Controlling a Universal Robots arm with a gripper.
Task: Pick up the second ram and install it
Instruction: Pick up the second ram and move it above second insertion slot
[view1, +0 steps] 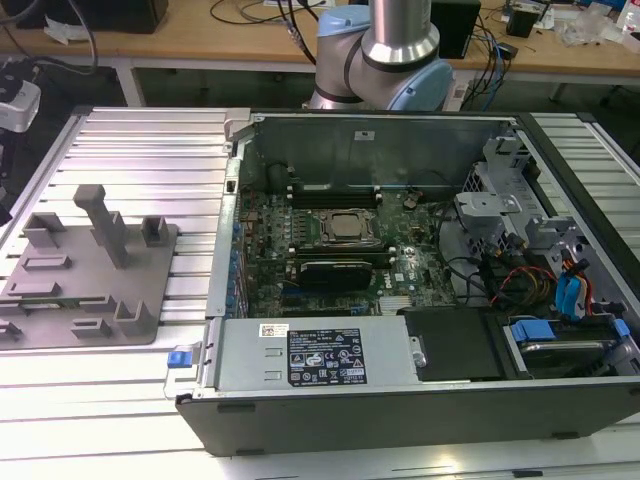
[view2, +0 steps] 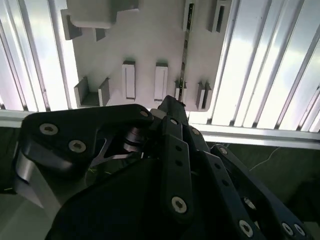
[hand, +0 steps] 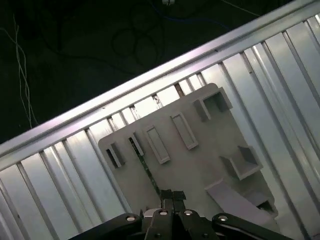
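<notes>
The gripper (hand: 172, 195) is clamping its closed fingers on the second ram (hand: 146, 167), which is showing edge-on as a thin dark-green strip in both wrist views, hanging above the grey fixture plate (view1: 80, 280) lying on the ribbed aluminium table (view1: 150, 150), at the exterior view's left of the open computer case (view1: 400, 405).

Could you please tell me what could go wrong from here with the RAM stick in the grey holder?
The second ram stands on its thin edge in the grey holder, and the hand sits near one end of it: an off-centre grip could tilt it. Raised blocks flank the stick, so a slight offset may strike them.
</notes>
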